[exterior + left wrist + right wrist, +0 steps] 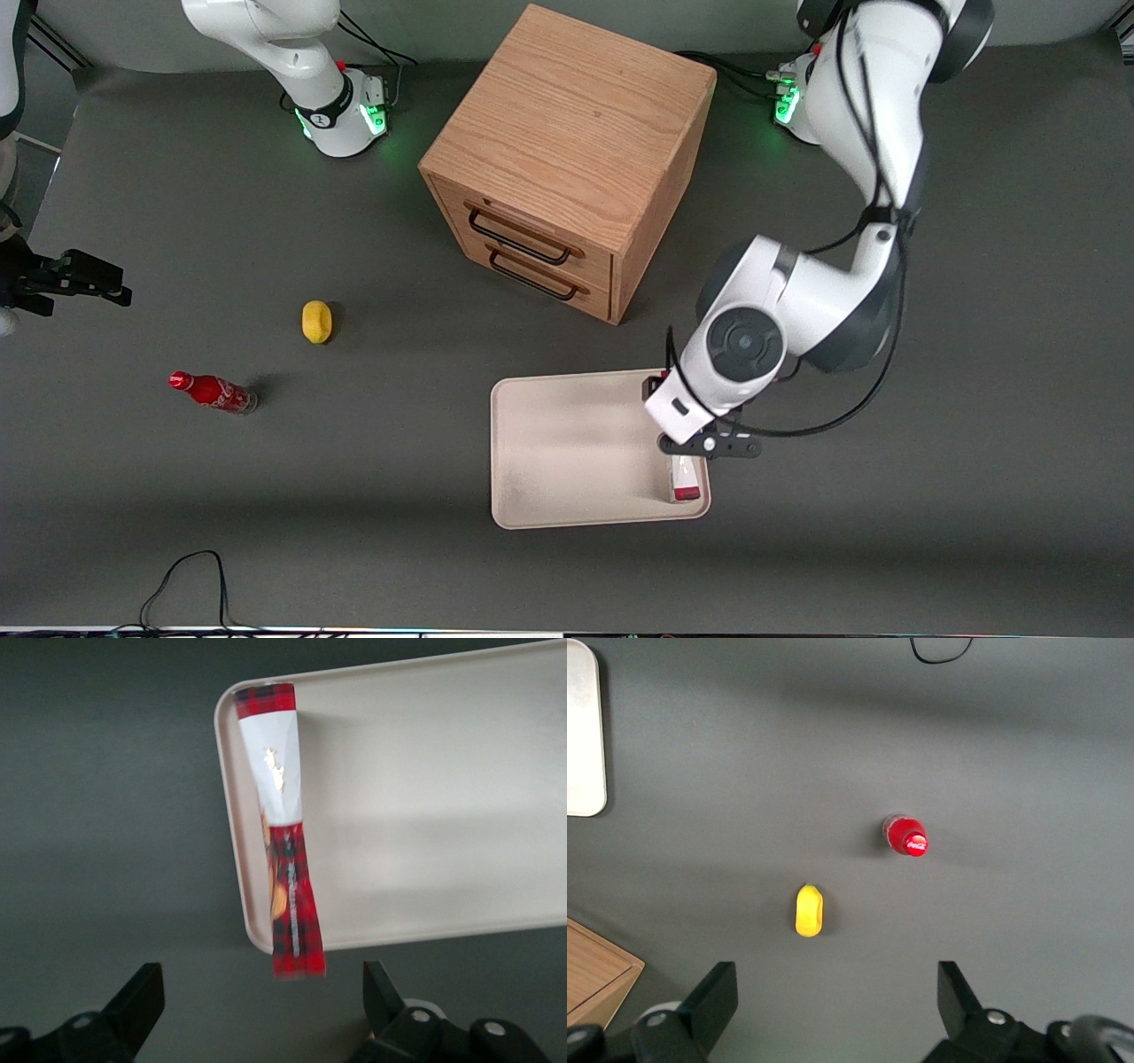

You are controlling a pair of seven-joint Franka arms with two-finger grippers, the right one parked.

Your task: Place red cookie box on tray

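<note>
The red cookie box stands on its narrow edge on the tray, along the rim at the working arm's end. Your gripper hovers above the box, fingers spread open, apart from it. Lift straight up so you don't tip it.

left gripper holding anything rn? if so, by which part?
Nothing. The gripper is open above the red cookie box, which stands on its narrow edge along the tray rim.

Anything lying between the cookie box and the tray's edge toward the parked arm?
Nothing: in the left wrist view the tray floor beside the red cookie box is bare. The open gripper hangs above, holding nothing.
</note>
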